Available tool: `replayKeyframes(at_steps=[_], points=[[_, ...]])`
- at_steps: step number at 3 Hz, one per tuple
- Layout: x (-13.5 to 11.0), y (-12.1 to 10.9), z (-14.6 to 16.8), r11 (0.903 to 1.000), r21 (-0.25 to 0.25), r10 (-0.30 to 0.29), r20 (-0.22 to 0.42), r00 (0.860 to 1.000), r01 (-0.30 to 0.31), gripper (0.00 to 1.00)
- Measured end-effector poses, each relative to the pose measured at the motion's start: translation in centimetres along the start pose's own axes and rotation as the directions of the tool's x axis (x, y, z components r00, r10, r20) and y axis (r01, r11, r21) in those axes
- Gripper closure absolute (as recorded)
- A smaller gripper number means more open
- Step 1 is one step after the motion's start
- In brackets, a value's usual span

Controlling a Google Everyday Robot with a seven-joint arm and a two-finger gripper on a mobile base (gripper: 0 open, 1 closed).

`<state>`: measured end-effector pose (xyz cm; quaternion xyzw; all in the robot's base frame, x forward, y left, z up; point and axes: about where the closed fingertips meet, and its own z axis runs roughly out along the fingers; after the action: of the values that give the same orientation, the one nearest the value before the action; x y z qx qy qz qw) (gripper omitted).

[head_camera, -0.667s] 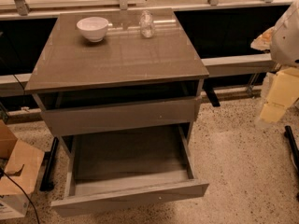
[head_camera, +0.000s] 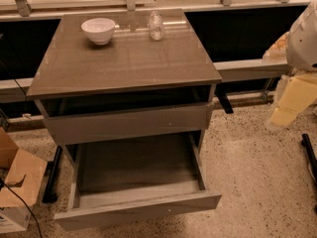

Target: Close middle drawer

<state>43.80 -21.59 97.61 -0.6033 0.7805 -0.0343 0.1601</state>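
Note:
The middle drawer [head_camera: 138,167] is a wide, shallow grey drawer standing pulled far out of the cabinet toward me, with a bare grey floor inside. Its flat front panel [head_camera: 141,210] is low in the view. Above it sits the upper grey drawer front [head_camera: 129,124], pushed in. My gripper [head_camera: 291,102], pale yellow under a white arm housing [head_camera: 304,38], hangs at the right edge of the view. It is well to the right of the cabinet and above the floor, touching nothing.
A white bowl [head_camera: 98,29] and a clear glass jar [head_camera: 156,26] stand on the brown cabinet top [head_camera: 124,63]. A cardboard box [head_camera: 17,182] sits on the floor at left. A black bar [head_camera: 309,152] lies at right. The floor is speckled.

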Motion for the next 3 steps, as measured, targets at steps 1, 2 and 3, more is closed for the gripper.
replayKeyframes(at_steps=[1,2,3], points=[[-0.2,1.6,2.6,0.9985,-0.055,-0.005,0.015,1.0,0.005,0.42],[-0.4,4.4,6.8,0.9934,-0.113,-0.014,0.056,0.998,0.02,0.66],[0.0,6.8,11.9,0.9855,-0.17,0.013,0.096,0.995,0.003,0.88]])
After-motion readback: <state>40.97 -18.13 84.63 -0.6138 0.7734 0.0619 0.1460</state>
